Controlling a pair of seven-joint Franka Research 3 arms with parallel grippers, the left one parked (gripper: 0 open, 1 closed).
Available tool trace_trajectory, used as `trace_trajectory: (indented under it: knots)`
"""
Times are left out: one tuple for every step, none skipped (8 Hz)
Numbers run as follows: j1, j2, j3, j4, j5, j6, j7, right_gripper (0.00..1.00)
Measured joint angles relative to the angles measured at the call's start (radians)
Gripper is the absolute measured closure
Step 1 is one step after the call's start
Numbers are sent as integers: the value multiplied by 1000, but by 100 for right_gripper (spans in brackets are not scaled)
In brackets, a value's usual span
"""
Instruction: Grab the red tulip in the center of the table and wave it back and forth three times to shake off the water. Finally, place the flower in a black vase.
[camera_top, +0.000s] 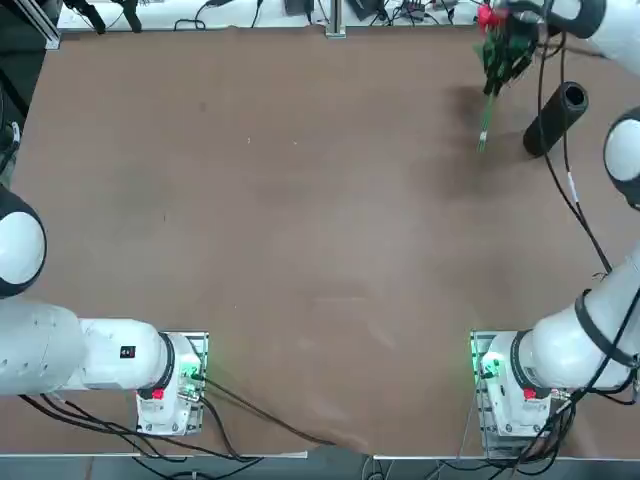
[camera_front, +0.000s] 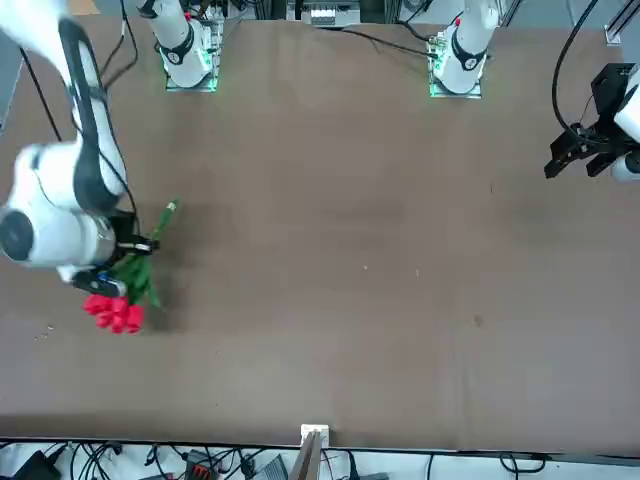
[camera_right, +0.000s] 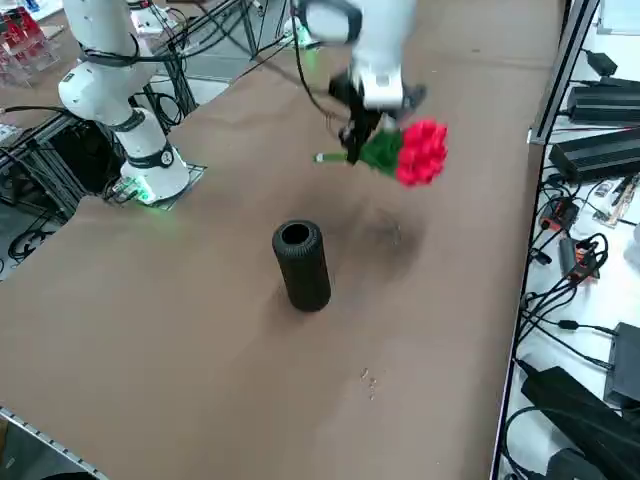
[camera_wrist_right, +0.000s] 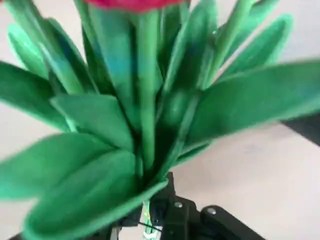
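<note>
A wide matte brown bench (camera_right: 200, 330) fills the room's middle, with cables and power bricks along its far edge. In the right side view, the black vase (camera_right: 302, 264) stands upright on the bench, round mouth open, apart from everything else. Above and beyond it the right hand (camera_right: 356, 132) is clamped on the red tulip (camera_right: 405, 152), holding the bunch roughly level in the air, blooms pointing right, pale stalk tip left.
</note>
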Motion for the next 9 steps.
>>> trace_trajectory:
  knots:
    - [10,-60,1,7,-82,11,73,89]
    - [11,-114,-2,10,-147,36,126,89]
    - [5,-159,-13,12,-188,52,150,89]
    - [-8,-189,-31,17,-216,61,172,89]
    - [-27,-206,-58,35,-238,88,179,89]
    - [-44,-216,-87,50,-250,139,179,89]
    - [-55,-225,-106,50,-256,205,178,89]
    - [-62,-227,-111,43,-264,266,171,89]
    - [-78,-228,-112,34,-267,307,149,89]
